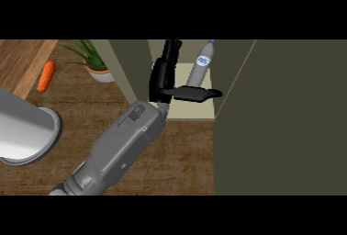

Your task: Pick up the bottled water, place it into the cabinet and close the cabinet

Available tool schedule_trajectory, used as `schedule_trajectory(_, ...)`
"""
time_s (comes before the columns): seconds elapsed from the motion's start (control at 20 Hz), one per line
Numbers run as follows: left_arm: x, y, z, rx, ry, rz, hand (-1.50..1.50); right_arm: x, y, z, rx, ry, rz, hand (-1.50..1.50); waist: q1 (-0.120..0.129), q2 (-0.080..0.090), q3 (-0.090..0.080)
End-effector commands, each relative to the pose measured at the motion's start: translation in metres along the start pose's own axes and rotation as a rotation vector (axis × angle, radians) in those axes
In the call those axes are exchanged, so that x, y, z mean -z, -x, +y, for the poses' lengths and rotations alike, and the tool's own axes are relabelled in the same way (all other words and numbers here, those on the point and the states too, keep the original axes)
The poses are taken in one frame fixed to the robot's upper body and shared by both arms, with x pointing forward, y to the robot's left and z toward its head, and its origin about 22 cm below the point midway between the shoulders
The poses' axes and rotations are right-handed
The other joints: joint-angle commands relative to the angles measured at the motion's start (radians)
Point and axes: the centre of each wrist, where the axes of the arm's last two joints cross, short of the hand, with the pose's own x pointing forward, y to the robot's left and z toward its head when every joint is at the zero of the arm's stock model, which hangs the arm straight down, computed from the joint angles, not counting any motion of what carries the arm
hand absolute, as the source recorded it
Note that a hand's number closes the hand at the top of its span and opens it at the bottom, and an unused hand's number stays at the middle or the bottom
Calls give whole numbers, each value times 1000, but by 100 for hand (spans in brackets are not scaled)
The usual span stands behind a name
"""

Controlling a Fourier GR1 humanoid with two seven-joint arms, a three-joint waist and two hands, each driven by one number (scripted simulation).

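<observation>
One hand only shows. Largest thing in view: olive-green cabinet (284,119), its flat panel filling the whole 3 o'clock side from top to bottom; a narrow opening with a pale shelf floor sits at about 12 o'clock, walled on its 9 o'clock side by another olive upright. Dark wood-grain counter (183,156) runs beneath, with a lighter wooden board at 10 o'clock. Big grey metal cylinder (24,131), pot-like, lies at 9 o'clock, cut off by the edge. Grey forearm (115,151) comes up from 7 o'clock toward centre; which arm it is cannot be told from this view. Its black hand (165,78) reaches into the cabinet opening, fingers straight and pointing toward 12 o'clock, thumb stuck out toward 3 o'clock, curled round nothing. Clear plastic water bottle with a blue-and-white label (201,66) stands slightly tilted on the shelf inside the opening, just beside the fingers at their 3 o'clock side, its base right above the thumb; whether they touch cannot be told. Green spiky plant in a white pot (95,62) sits at 11 o'clock. Orange carrot (45,75) lies at 10 o'clock on the counter.
</observation>
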Motion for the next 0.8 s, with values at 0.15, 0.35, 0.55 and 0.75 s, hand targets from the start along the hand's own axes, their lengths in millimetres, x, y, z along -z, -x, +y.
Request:
schedule_trajectory(0.15, -71, -2, -11, -93, 43, 1, -150, 15, -30, 19, -49, -7, -40, -150, 25, -4, 0)
schedule_trajectory(0.35, -88, -10, 9, -90, 25, 18, -150, 22, -34, 16, -60, -21, -40, -150, 9, 5, 0)
schedule_trajectory(0.55, -119, -30, 19, -124, 44, 27, -150, 27, -31, 8, -40, -90, -30, -150, 23, 4, 0)
schedule_trajectory(0.75, -151, -22, 38, -120, 16, 34, -150, 29, -30, 20, -22, -291, 63, 150, 14, 5, -1)
